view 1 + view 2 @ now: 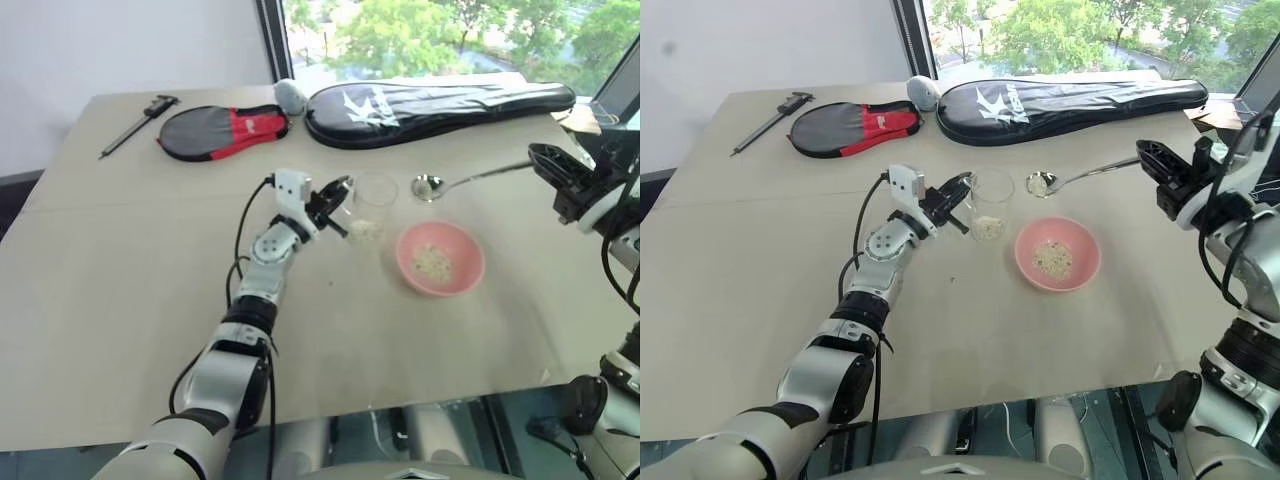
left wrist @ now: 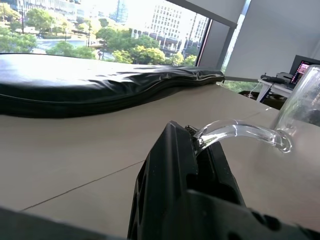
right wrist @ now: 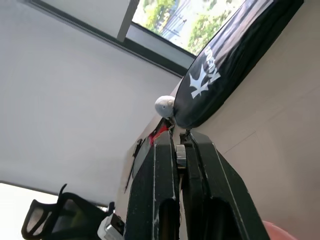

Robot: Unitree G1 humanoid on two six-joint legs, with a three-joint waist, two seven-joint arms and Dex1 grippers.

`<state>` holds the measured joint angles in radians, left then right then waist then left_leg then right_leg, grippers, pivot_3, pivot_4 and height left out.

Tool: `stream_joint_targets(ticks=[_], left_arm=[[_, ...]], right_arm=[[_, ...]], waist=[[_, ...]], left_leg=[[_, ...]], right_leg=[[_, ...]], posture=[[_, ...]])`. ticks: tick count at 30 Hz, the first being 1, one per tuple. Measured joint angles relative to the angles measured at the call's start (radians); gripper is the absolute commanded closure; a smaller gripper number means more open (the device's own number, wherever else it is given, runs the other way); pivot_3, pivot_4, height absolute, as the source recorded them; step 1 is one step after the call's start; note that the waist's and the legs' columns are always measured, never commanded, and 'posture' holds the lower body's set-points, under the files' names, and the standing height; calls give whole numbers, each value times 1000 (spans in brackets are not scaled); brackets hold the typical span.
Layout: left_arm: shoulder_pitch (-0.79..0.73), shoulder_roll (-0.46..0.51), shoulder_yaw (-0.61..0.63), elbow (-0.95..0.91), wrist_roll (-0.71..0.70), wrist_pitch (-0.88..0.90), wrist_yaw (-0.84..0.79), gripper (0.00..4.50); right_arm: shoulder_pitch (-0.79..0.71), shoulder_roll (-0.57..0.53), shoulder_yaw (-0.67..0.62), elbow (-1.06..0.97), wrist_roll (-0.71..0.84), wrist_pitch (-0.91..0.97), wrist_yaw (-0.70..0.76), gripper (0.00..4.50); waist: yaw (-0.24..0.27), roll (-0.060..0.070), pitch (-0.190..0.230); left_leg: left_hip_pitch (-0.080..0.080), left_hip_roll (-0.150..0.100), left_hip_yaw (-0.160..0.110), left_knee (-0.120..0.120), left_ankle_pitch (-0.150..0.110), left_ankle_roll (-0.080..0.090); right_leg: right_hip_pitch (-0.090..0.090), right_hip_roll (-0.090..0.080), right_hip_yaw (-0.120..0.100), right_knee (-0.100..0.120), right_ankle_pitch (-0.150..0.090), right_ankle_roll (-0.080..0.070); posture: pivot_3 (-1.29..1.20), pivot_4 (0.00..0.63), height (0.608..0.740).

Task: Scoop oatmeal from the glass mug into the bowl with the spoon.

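Note:
The glass mug (image 1: 373,203) stands upright at mid-table with a little oatmeal (image 1: 366,231) at its bottom. My left gripper (image 1: 339,206) is shut on its clear handle (image 2: 239,131). Just right of the mug and nearer me sits the pink bowl (image 1: 470,272), holding a small heap of oatmeal (image 1: 432,263). My right gripper (image 1: 541,160) is shut on the end of the silver spoon's long handle. The spoon (image 1: 426,186) hangs level beside the mug, beyond the bowl, with some flakes in its scoop.
A long black racket case (image 1: 440,100) lies across the back of the table. A red and black paddle cover (image 1: 225,130), a grey ball (image 1: 290,93) and a dark caliper (image 1: 138,122) lie at the back left. The table's front edge (image 1: 400,405) is close.

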<state>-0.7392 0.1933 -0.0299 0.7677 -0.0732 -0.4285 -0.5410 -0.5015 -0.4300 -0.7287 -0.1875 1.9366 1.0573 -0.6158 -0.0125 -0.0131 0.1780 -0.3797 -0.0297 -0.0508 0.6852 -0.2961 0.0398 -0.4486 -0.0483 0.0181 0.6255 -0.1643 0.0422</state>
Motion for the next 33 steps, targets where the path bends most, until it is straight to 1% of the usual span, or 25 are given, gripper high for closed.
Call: stream_joint_targets(ticks=[6,11,14,16,17,18,19,20,22,24,25,27,29,33], left_arm=[[-8,5,3,20,-7,-5,-6,4403],[-13,10,7,31,-9,-9,-13,4403],[-14,12,13,35,-9,-9,-19,4403],[-14,12,14,36,-9,-9,-19,4403],[-13,12,16,37,-9,-9,-20,4403],[-13,12,17,37,-9,-9,-20,4403],[-13,12,17,38,-8,-9,-21,4403],[-14,11,17,38,-8,-9,-21,4403],[-13,11,17,38,-8,-10,-21,4403],[-13,10,19,37,-8,-10,-19,4403],[-13,9,18,36,-8,-10,-19,4403],[-10,9,19,33,-8,-10,-16,4403],[-9,9,19,31,-8,-10,-14,4403],[-1,10,21,24,-9,-10,-3,4403]], right_arm=[[127,-30,-4,-57,0,-13,51,4500],[251,-106,-4,-82,1,-13,117,4500],[281,-174,15,-90,1,-13,152,4500],[282,-198,23,-94,1,-12,155,4500],[277,-263,68,-104,1,-14,150,4500],[273,-289,87,-112,1,-13,149,4500],[226,-384,160,-146,1,-14,149,4500],[217,-412,178,-155,1,-12,149,4500],[189,-508,244,-183,3,-8,158,4500],[137,-584,315,-209,-10,-7,201,4500],[121,-600,330,-218,-17,-6,215,4500],[64,-662,387,-253,-94,8,287,4500],[37,-688,416,-273,-146,12,328,4500],[-31,-768,527,-347,-377,29,518,4500]], waist=[[0,0,0],[-1,0,0],[-2,0,0],[-2,0,0],[-3,0,0],[-3,0,0],[-3,0,0],[-1,0,0],[1,-1,-1],[0,-2,-1],[1,-2,-1],[2,-2,-1],[2,-2,-1],[3,-2,-1]], left_leg=[[0,0,1,0,0,0],[1,0,2,0,0,0],[1,0,3,0,0,0],[2,1,3,0,0,1],[2,1,5,1,0,1],[2,1,5,1,0,1],[2,1,5,2,0,1],[2,1,4,2,0,1],[1,1,4,2,0,1],[1,1,4,2,0,1],[1,1,4,2,0,1],[0,1,3,2,0,1],[0,1,3,2,0,1],[0,1,2,2,0,1]], right_leg=[[0,0,1,0,0,0],[1,0,2,0,0,0],[1,1,4,0,0,0],[1,2,4,0,0,0],[1,2,5,0,0,1],[1,2,5,0,0,1],[2,2,5,0,0,1],[2,2,5,0,0,1],[2,2,4,-1,0,1],[1,2,4,-2,0,1],[2,2,4,-2,0,1],[2,2,4,-3,0,1],[2,1,3,-4,0,1],[1,1,3,-4,0,1]], posture=[[0,150,740],[0,150,740],[0,150,740],[0,150,740],[0,150,740],[0,150,740],[0,150,740],[0,150,740],[0,150,740],[0,150,740],[0,150,740],[0,150,740],[0,150,740],[0,150,740]])
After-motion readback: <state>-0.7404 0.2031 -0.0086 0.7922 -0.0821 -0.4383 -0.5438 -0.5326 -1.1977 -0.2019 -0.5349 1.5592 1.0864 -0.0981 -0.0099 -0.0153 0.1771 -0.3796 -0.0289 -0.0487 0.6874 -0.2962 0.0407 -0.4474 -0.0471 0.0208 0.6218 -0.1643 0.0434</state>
